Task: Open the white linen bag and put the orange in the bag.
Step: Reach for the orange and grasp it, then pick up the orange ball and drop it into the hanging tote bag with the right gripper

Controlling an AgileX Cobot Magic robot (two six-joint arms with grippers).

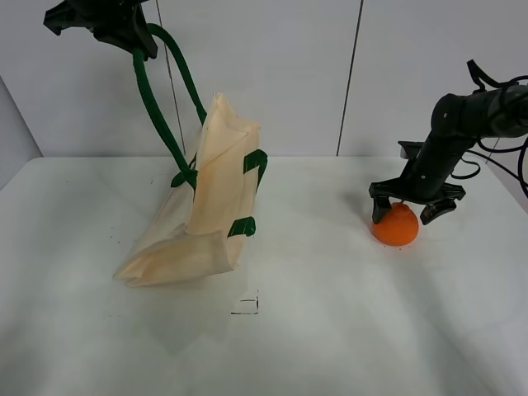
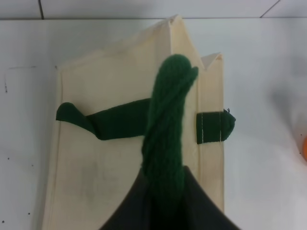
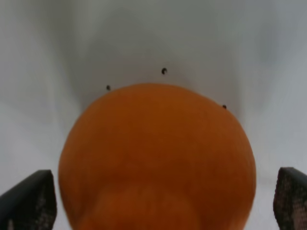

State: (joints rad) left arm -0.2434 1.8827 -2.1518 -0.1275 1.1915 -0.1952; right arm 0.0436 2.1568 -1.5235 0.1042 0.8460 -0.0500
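One white table fills the lower frame of the high view. Left of centre on it, one white linen bag stands tilted, its lower end on the tabletop. It hangs from one long green handle that rises to the upper left corner, and a second green strap lies against its side. In that corner the left gripper pinches the handle tight. At centre right the right gripper, fingers spread wide and clear of the fruit's sides, straddles the one orange sitting on the table.
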